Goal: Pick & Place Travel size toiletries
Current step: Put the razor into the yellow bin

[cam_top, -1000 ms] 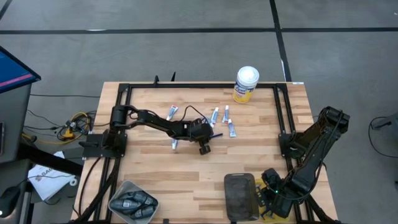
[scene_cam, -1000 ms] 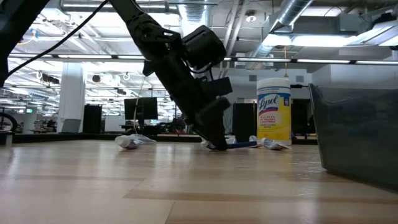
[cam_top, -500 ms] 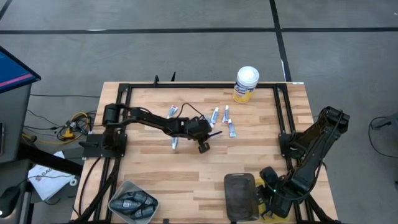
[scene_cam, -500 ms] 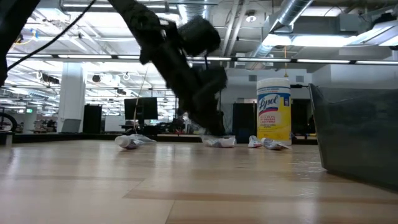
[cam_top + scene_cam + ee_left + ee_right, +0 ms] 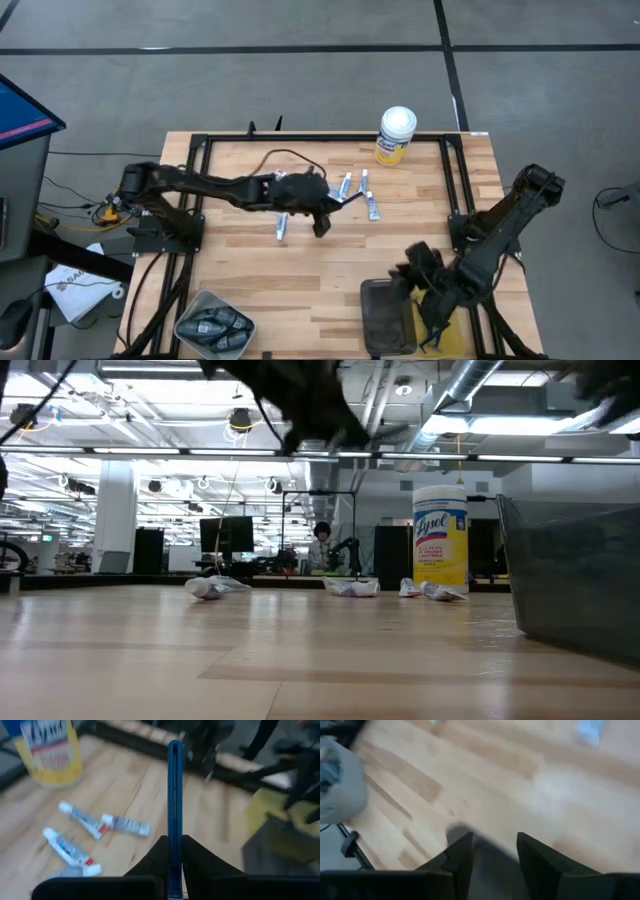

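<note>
Left gripper (image 5: 322, 218) is up off the table (image 5: 250, 270), clamped on a blue razor (image 5: 173, 810). In the left wrist view the razor's slim handle stands straight out between the closed fingers (image 5: 197, 855), pinched near one end. That is a long lever on a small pinch, so I'd say any quick swing could twist it in the grip.

Below and beyond it, white tubes (image 5: 80, 837) lie loose on the wood, near the yellow canister (image 5: 395, 135). The low view shows them flat on the boards (image 5: 350, 587), with the canister (image 5: 440, 538) upright behind.

Right gripper (image 5: 412, 268) hovers over the near right part of the table, just by the dark tray (image 5: 386, 310). Its fingers (image 5: 459, 857) stand apart with nothing between them.

At the near left corner sits a grey bin (image 5: 213, 322) with dark pieces already in it. The yellow bin at the near right looks to me like the drop point, though I can't be sure.

To carry well: keep the razor level and the wrist steady, travel at a height that clears the tubes and the frame rail, and stop fully over the container before letting go. Release low, so the razor does not bounce out.
</note>
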{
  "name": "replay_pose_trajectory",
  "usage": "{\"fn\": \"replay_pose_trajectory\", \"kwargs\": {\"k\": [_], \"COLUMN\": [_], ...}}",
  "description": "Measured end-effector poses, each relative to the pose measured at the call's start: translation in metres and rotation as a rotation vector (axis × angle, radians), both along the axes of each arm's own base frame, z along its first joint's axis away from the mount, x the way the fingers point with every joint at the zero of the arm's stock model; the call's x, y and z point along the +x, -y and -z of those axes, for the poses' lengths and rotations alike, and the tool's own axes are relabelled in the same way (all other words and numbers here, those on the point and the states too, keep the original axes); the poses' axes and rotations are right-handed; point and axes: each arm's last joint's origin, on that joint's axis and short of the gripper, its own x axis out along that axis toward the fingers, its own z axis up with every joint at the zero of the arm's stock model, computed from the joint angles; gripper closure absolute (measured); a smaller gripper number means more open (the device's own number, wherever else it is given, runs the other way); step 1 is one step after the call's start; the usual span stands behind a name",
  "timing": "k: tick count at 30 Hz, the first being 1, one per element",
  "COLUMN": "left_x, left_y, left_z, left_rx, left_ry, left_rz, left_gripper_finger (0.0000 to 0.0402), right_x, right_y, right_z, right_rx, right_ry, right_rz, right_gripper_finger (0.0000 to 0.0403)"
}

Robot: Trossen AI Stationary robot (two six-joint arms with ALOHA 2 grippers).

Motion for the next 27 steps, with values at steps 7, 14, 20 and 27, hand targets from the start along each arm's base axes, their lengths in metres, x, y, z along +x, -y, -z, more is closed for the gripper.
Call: {"fn": "replay_pose_trajectory", "kwargs": {"k": [7, 14, 20, 27], "left_x": [-0.035, -0.06, -0.07, -0.07], "left_y": [0.003, 0.012, 0.024, 0.031], "left_z": [-0.039, -0.056, -0.065, -0.071], "left_rx": [-0.016, -0.063, -0.089, -0.099], "left_ry": [0.128, 0.265, 0.431, 0.501], "left_rz": [0.001, 0.015, 0.043, 0.07], "left_gripper_finger": [0.0379, 0.0379, 0.0379, 0.0378], "right_x": [0.022, 0.051, 0.073, 0.096], "right_y": [0.048, 0.095, 0.125, 0.143], "right_z": [-0.045, -0.094, -0.117, -0.112], "right_rx": [-0.189, -0.354, -0.393, -0.389], "right_ry": [0.14, 0.397, 0.593, 0.643], "right_rz": [-0.14, -0.209, -0.3, -0.36], "right_gripper_finger": [0.0187, 0.0155, 0.0162, 0.0173]}}
